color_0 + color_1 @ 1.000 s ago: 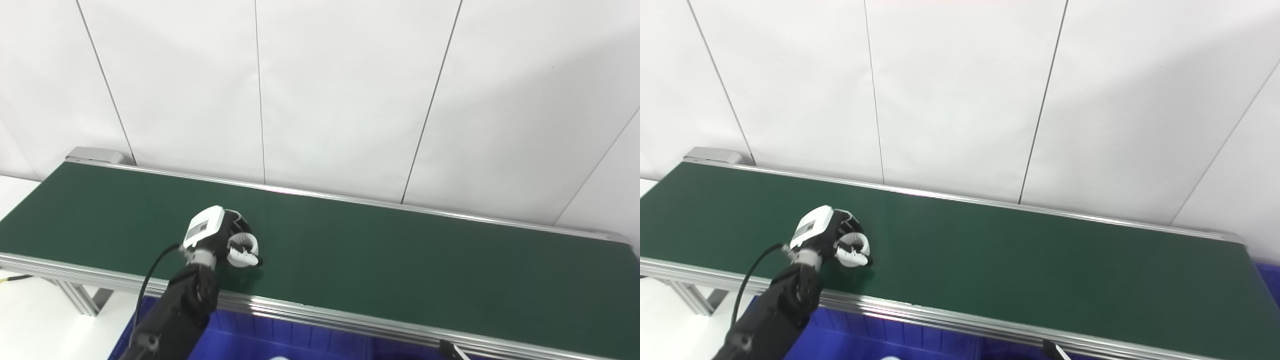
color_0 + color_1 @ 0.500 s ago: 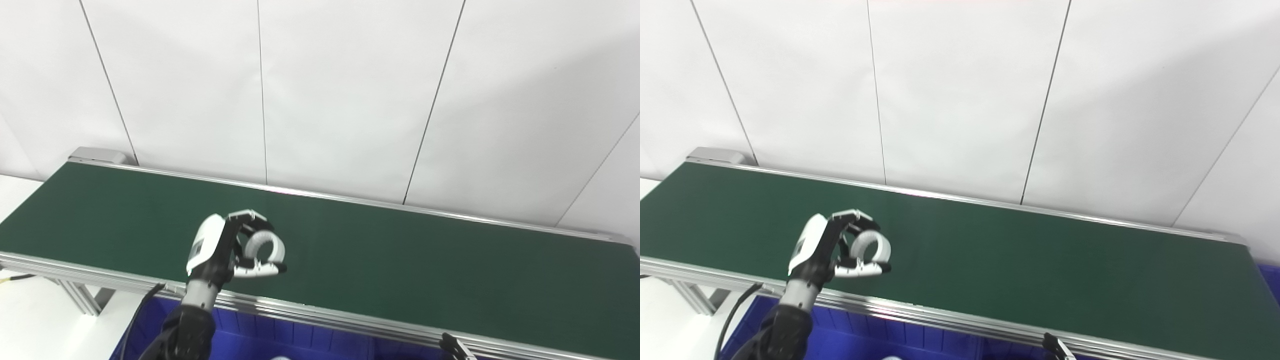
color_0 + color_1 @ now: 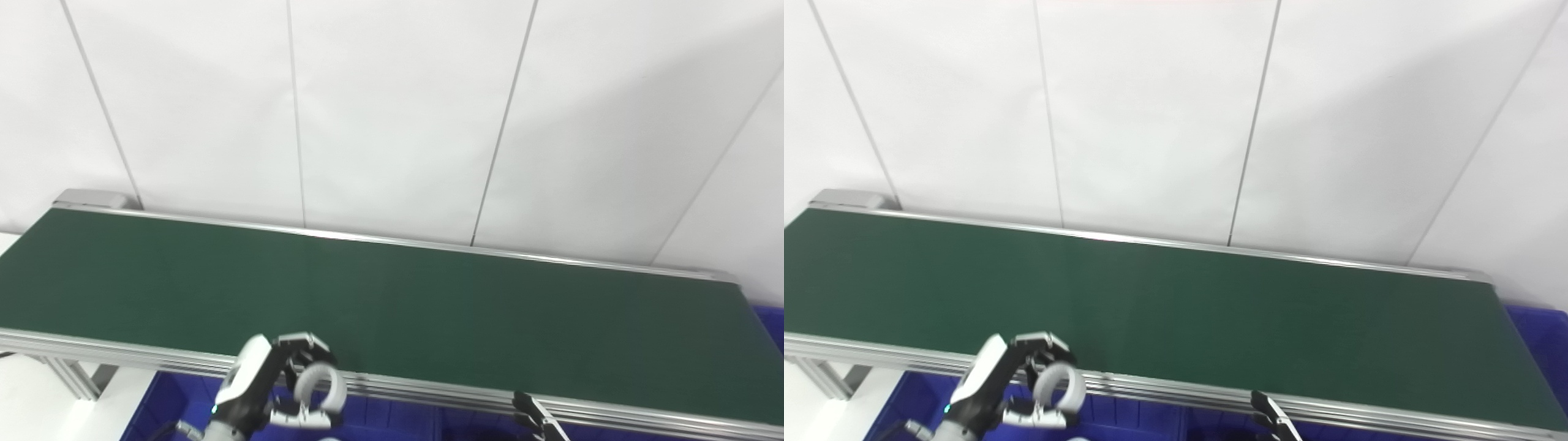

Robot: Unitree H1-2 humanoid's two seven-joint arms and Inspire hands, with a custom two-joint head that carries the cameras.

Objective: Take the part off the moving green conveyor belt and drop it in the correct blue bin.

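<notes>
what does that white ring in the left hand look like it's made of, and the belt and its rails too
White ring: probably plastic; smooth and evenly white. Held by the left hand.
Conveyor belt: looks like matte green rubber or PVC; no glare.
Rail: brushed metal, likely aluminium; silvery, ribbed, with bright highlights.

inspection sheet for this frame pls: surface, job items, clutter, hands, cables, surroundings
Surface: green conveyor belt with silver side rails; nothing lies on it.
Job's things: white ring-shaped part is off the belt, held over the near rail and the blue bin below it. A second blue bin shows at the belt's right end.
Clutter: a pale object is just visible at the bottom edge inside the near bin; cannot tell what it is.
Hands: left hand is shut on the part. Right hand shows only dark fingertips at the bottom edge; open or shut cannot be told.
Cables: a dark cable is just visible by the left wrist at the bottom edge.
Surroundings: white panelled wall behind the belt; white floor at lower left.
</notes>
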